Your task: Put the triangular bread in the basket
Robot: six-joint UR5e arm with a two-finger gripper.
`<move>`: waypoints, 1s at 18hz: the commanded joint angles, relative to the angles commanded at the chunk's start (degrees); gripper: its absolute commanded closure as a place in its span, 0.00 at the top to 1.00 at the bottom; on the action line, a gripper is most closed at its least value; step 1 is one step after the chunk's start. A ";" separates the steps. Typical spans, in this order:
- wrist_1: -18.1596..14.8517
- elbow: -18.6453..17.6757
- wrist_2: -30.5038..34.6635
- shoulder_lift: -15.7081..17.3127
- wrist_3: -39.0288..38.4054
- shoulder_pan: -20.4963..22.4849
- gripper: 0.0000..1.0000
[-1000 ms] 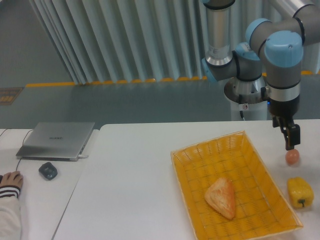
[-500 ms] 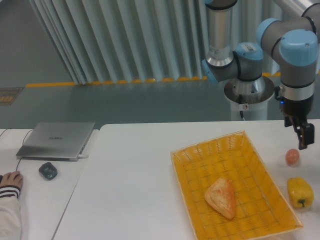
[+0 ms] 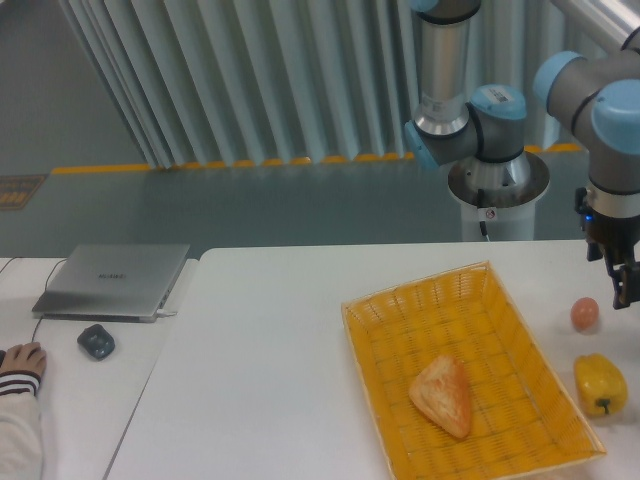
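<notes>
Bread already in basket, arm pulling off to the right

Bread status: triangular bread (image 3: 443, 396) is lying flat inside the basket (image 3: 400, 312), on the woven floor, well to the left of and below the fingers (image 3: 627, 290), touching nothing else. Task is looking done, judging from that.

Fingers are hanging at the far right frame edge, above the counter (image 3: 260, 350), holding nothing that I can see. Open or closed: open, though they are dark, small and partly cut off by the frame. Small brown egg (image 3: 585, 313) is sitting just left of and slightly below the fingers, apart from them. Yellow bell pepper (image 3: 600, 384) is sitting further below, outside the basket, near its right rim.

Handling guess: bread is looking light, with a crusty shell that is probably brittle and a soft inside, so a hard squeeze is risking crumbs or a dent. Not slippery. If a regrasp is needed, taking it across the two long sides near the thick middle is looking better than pinching a thin corner.

Change from earlier frames: arm is moving right, away from the basket. A second ago the fingers were right above the egg; now they are past it, to its right. Bread, basket, egg and pepper are staying put.

Laptop (image 3: 112, 279), mouse (image 3: 96, 341) and a person's hand (image 3: 21, 358) are far left of the fingers, uninvolved.
</notes>
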 joint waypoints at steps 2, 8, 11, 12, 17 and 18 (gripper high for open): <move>0.00 0.00 -2.29 0.00 3.18 1.76 1.00; 2.46 0.00 -4.23 -0.09 3.27 2.12 1.00; 2.46 0.00 -4.23 -0.09 3.27 2.21 1.00; 2.55 0.00 -4.23 -0.09 3.27 2.21 1.00; 2.55 0.00 -4.14 -0.09 3.27 2.21 1.00; 2.55 0.00 -4.14 -0.09 3.27 2.21 1.00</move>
